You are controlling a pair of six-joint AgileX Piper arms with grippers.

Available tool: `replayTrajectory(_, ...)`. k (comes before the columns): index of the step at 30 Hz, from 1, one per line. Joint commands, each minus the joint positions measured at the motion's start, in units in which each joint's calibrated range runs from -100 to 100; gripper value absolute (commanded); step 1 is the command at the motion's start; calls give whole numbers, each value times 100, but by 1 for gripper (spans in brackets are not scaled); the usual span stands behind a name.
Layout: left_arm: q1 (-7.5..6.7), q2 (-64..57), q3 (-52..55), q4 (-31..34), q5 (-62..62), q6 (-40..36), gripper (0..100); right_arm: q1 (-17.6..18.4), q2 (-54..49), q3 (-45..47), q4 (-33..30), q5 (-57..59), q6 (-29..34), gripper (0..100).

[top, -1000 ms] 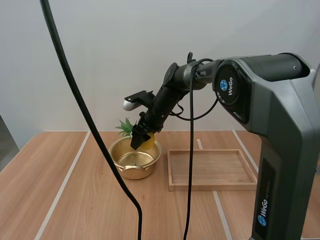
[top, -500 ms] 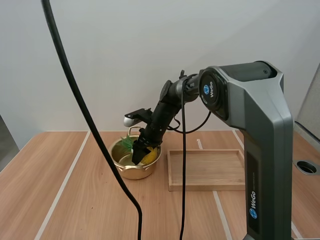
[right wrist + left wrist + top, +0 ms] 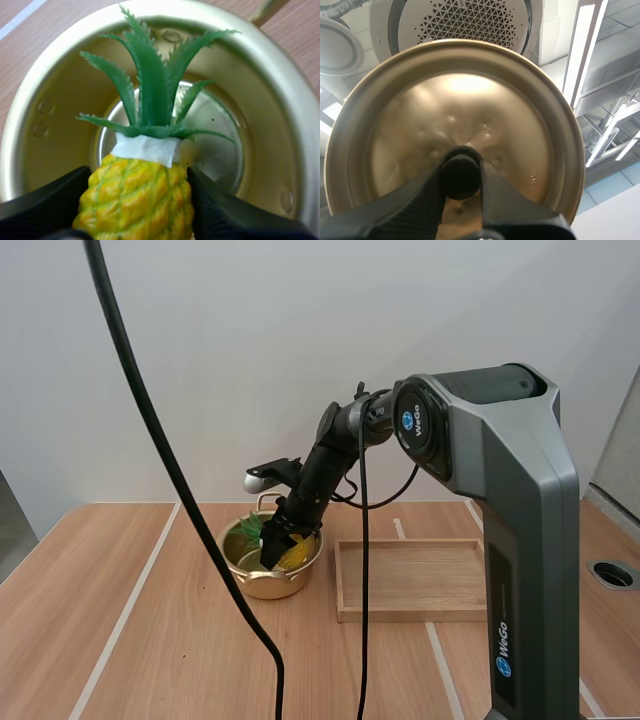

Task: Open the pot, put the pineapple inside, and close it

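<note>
Table (image 3: pixel 150 640), tray (image 3: pixel 420 615) beside pot (image 3: pixel 262 583), pineapple (image 3: pixel 137 200) inside

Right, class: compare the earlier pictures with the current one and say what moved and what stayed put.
The right gripper, shut on the pineapple, moved down, lowering it from above the rim into the pot. The pot and wooden tray stayed in place. The left gripper holds the lid by its knob.

Read "WeGo" in white, running vertically beside a blue badge, low on the right arm (image 3: pixel 520 520) toward five o'clock. Noted another blue badge on its joint disc (image 3: pixel 420 430) near two o'clock, lettering too small to tell.
</note>
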Motion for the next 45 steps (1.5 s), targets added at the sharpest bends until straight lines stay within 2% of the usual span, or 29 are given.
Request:
replayTrajectory(1,-7,-51,-20,21,22,-2,0,-8,22,-3,-115,-118,86,45)
replayTrajectory(3,-7,-51,-20,21,22,-2,0,-8,10,-3,-115,-118,86,84)
replayTrajectory(4,-7,-51,-20,21,22,-2,0,-8,10,-3,-115,-118,43,100)
replayTrajectory(11,-7,-37,-20,21,22,-2,0,-8,-225,-18,-127,-27,-78,100)
replayTrajectory(15,-7,-25,-20,21,22,-2,0,-8,-629,-166,-334,-27,-50,100)
replayTrajectory(20,-7,-26,-20,21,22,-11,0,-52,-1404,-219,-377,-135,-5,100)
replayTrajectory(28,-7,-26,-20,21,463,-76,0,-174,-2973,-219,-377,-1332,135,100)
replayTrajectory(33,-7,-26,-20,21,505,-76,0,-552,-3926,-219,-377,-3042,625,100)
replayTrajectory(40,-7,-26,-20,-13,1018,-84,0,-1391,-5058,-219,-377,-5522,1537,100)
replayTrajectory(45,-7,-26,-20,-164,1053,-84,0,-1683,-5646,-219,-344,-6304,1667,100)
